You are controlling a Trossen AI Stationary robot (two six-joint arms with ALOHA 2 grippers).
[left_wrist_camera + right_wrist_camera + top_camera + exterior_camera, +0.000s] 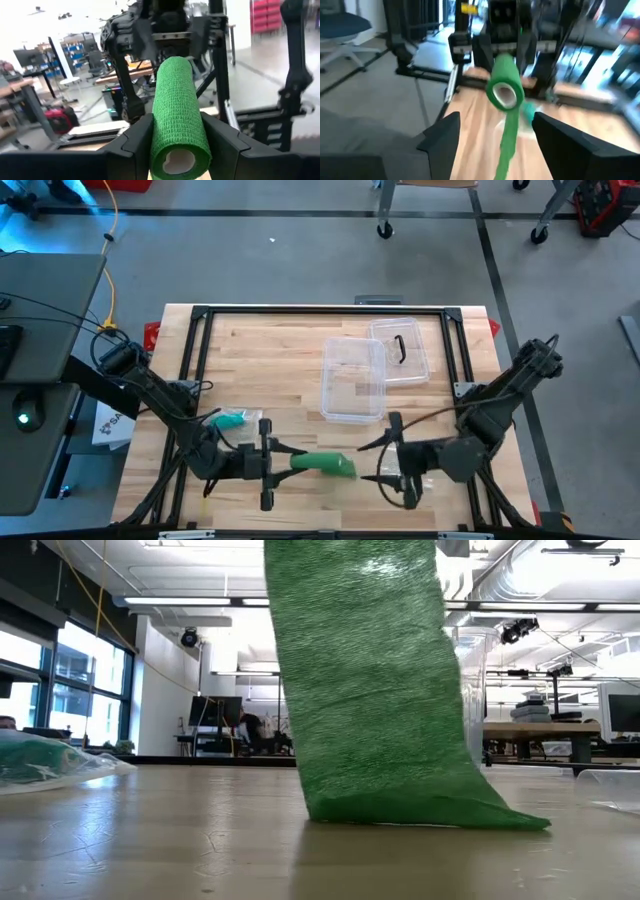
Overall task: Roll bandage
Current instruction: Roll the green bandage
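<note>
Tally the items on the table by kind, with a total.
Green bandage roll, held by the left tool: 1
Clear plastic container: 1
Clear lid with dark handle: 1
Plastic packet with teal-green contents: 1
Clear plastic packet: 1
Total: 5
The right tool is open, empty, facing the roll.

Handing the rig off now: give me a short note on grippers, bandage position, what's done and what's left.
Left gripper: shut on the green bandage roll, held above the table's near edge.
Right gripper: open, facing the roll from the other side, holding nothing.
A loose tail hangs from the roll down to the table.
A wrapper lies beside the left arm; a clear container and its lid sit mid-table.
Done: roll picked up. Left: wind in the hanging tail.
</note>
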